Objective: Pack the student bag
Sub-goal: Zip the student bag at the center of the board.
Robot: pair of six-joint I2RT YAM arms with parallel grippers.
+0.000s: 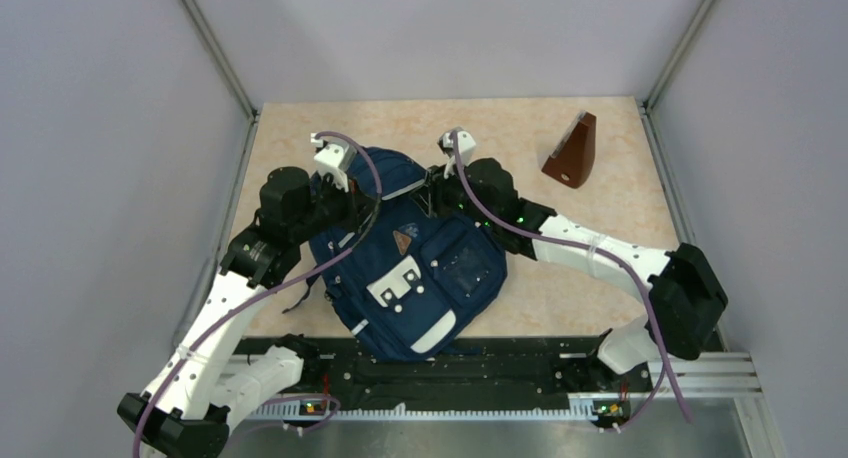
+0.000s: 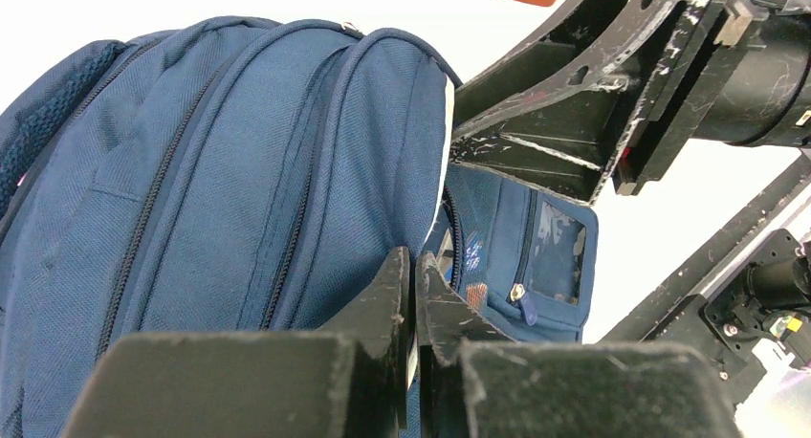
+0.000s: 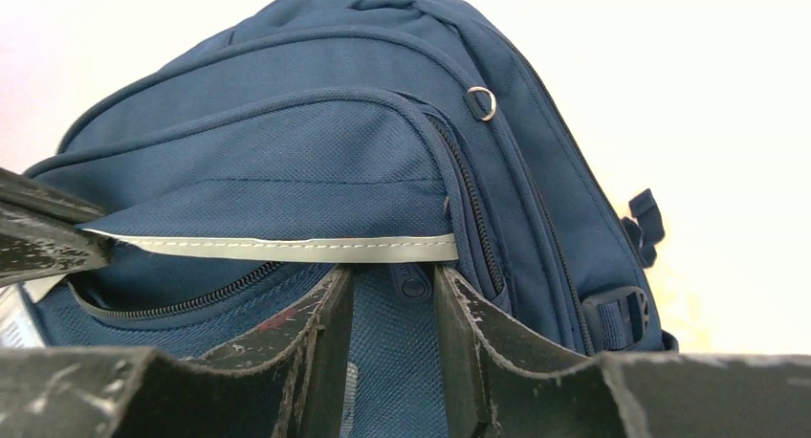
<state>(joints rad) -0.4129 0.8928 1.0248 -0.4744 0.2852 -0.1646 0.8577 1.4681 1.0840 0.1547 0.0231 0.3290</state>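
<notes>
Backpack (image 1: pixel 420 268) lay flat on the tabletop (image 1: pixel 600 278), centre of the overhead frame, front side up, with its lower end toward the arm bases. White pocket patches and a small brown emblem (image 1: pixel 402 241) showed on the front.

Both arms reached in to the upper end of the backpack, 1 from each side.

Left tool (image 2: pixel 413 258): jaws pressed together at the edge of the front flap, with a pale sliver between them. In the right wrist view the grey-white trim strip (image 3: pixel 287 248) ran taut from a black finger at the left edge of the frame, lifting the flap. So it was gripping the backpack by that trim.

Right tool (image 3: pixel 392 273): jaws narrowly parted just under the trim strip. A dark zipper pull (image 3: pixel 413 283) sat in the gap between the 2 fingers; I could not tell whether either finger touched it. Nothing was clamped.

A metal ring (image 3: pixel 481 102) sat on the upper seam. In the left wrist view a pocket with a clear window (image 2: pixel 555 251) showed right of centre.

A brown wedge-shaped object (image 1: pixel 572 153) stood in the upper right of the overhead frame, well apart from the backpack.
</notes>
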